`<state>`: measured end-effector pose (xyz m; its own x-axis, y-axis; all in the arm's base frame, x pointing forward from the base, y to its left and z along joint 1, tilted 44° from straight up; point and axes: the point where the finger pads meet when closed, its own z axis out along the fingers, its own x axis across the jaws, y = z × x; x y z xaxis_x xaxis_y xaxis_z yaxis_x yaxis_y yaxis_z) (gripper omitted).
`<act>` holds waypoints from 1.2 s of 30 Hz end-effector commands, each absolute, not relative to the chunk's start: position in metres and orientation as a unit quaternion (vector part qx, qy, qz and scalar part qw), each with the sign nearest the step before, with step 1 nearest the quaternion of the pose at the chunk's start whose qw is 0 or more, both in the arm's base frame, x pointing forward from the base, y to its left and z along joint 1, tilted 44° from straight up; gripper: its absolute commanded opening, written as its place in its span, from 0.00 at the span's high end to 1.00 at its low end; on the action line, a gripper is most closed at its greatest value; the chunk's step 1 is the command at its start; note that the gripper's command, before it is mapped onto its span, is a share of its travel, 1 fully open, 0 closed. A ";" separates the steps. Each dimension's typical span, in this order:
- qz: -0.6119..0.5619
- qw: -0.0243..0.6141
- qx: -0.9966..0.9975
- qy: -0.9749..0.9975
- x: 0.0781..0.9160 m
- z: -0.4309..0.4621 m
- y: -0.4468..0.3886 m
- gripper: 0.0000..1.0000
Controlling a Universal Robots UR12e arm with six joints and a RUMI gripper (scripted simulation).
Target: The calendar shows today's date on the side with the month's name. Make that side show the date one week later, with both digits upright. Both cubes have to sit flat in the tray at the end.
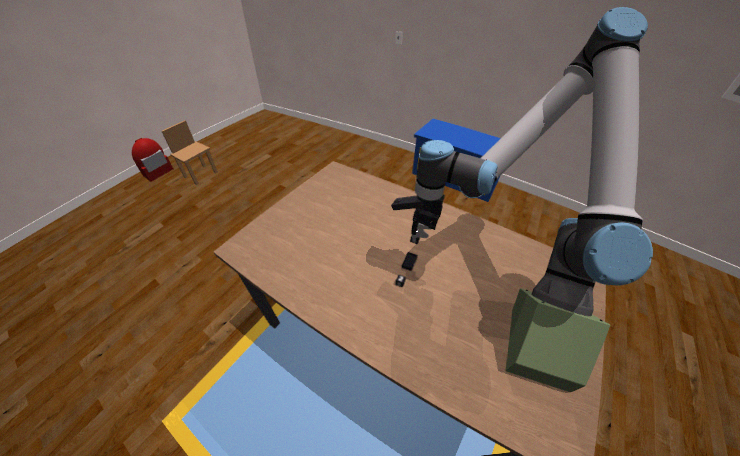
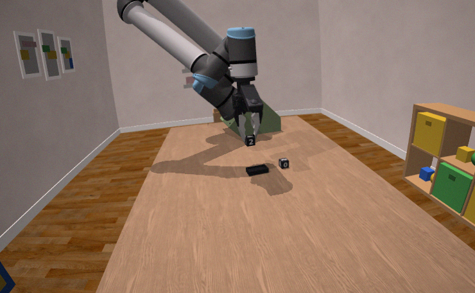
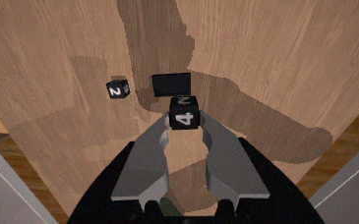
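My gripper (image 1: 416, 235) (image 2: 249, 135) (image 3: 184, 112) is shut on a black number cube (image 2: 250, 141) (image 3: 184, 114) and holds it in the air, above and just behind the tray. The cube shows a 4 in the wrist view and a 2 in the exterior view. The black tray (image 1: 409, 260) (image 2: 257, 169) (image 3: 172, 84) lies on the wooden table (image 1: 316, 237) with nothing in it. The second black cube (image 1: 400, 280) (image 2: 284, 163) (image 3: 117, 88) sits on the table beside the tray. It shows a 0 in the exterior view and a 2 in the wrist view.
The arm's green base block (image 1: 554, 345) (image 2: 271, 119) stands at one end of the table. A shelf with coloured bins (image 2: 450, 163) stands off to the side. A blue cabinet (image 1: 458, 141), a chair (image 1: 187, 148) and a red backpack (image 1: 147, 158) are on the floor.
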<state>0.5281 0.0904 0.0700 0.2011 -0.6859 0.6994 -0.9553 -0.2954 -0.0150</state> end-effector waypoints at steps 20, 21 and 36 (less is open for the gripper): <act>0.308 0.219 0.742 -0.553 0.532 0.055 0.084 0.90; 0.308 0.219 0.742 -0.553 0.533 0.053 0.082 0.90; 0.308 0.219 0.742 -0.553 0.541 0.025 0.056 0.90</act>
